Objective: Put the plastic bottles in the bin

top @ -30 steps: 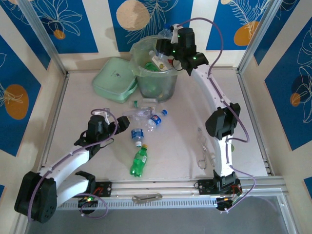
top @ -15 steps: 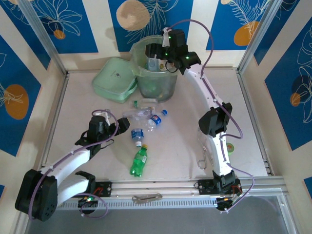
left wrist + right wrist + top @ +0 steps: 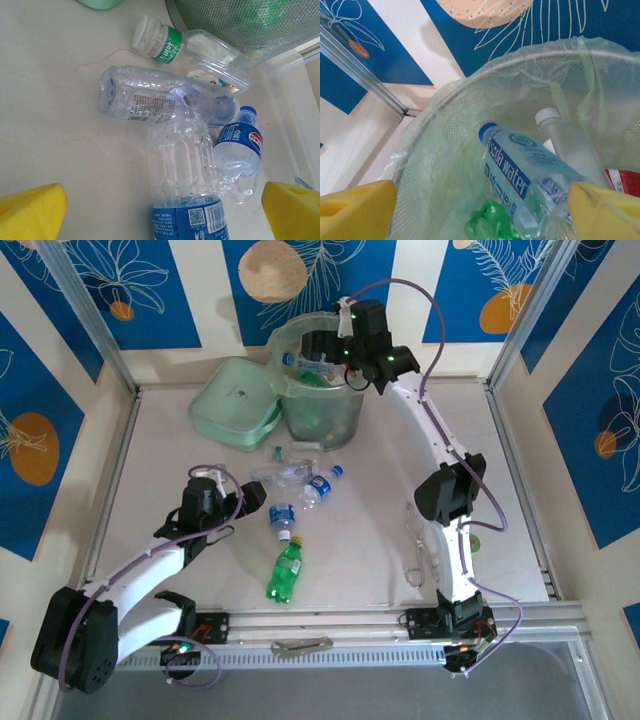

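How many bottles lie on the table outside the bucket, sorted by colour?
Clear bottles with a blue label: 2
Clear bottle with a green label: 1
Clear crushed bottle with a white label: 1
Green bottle with a yellow cap: 1
Total: 5

A pale beige table carries a tall translucent pale-green bin, a flat pale-green rounded-square lid just beside it, a cluster of clear plastic bottles, a green yellow-capped plastic bottle and metal tongs.
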